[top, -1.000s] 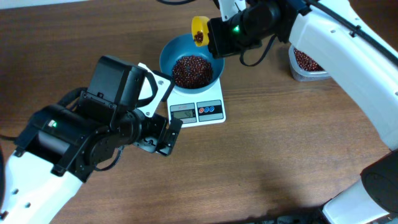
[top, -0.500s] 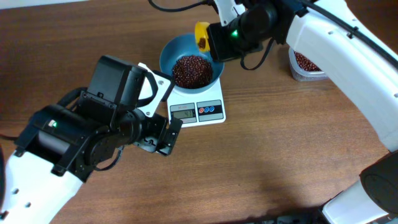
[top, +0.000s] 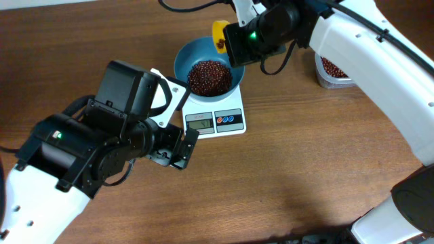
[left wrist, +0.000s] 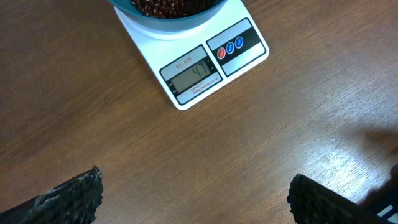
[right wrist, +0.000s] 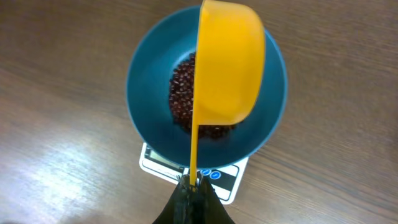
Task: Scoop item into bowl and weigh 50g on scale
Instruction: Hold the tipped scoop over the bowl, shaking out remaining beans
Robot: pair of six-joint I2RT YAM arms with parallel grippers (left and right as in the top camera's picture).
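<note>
Beans (top: 209, 76): dark red-brown heap lying in the teal bowl (top: 182, 59), which stands on the white scale (top: 215, 118). Brown wooden table (top: 305, 169) underlies everything. Right arm (top: 366, 41) reaches in from the far right side, over the back of the bowl. Left arm (top: 88, 156) lies across the near left, its wrist just beside the scale's left edge. Bowl is round, deep and wider than the scale platform, overhanging it on all sides but the front. Scale display (left wrist: 194, 76) reads 47; one red and two blue buttons (left wrist: 231, 46) sit beside it. Clear tub (top: 336, 83), well apart to the right of the scale, holds more beans and is partly hidden by the right arm. Left gripper (left wrist: 193, 196) is spread wide with nothing between its fingers (left wrist: 68, 196), hovering over bare table just in front of the scale. Right gripper (right wrist: 193, 186) is clamped on the thin handle of a yellow scoop (right wrist: 230, 62). Scoop cup is rolled on its side above the bowl, its outer shell toward the wrist camera; a few beans are still in it.
</note>
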